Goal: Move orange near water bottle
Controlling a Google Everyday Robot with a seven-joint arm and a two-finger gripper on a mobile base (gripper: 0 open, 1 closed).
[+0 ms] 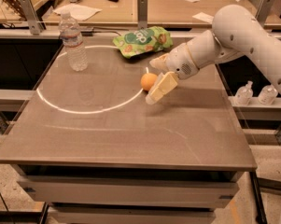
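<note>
hanging low over the desk [130,139] from the right side, the tool [152,81] has its fingers spread, with the orange [147,81] sitting between them (whether they touch it is unclear). the water bottle [73,42] stands upright well apart at the far left, and a green snack bag [141,41] lies behind the orange.
</note>
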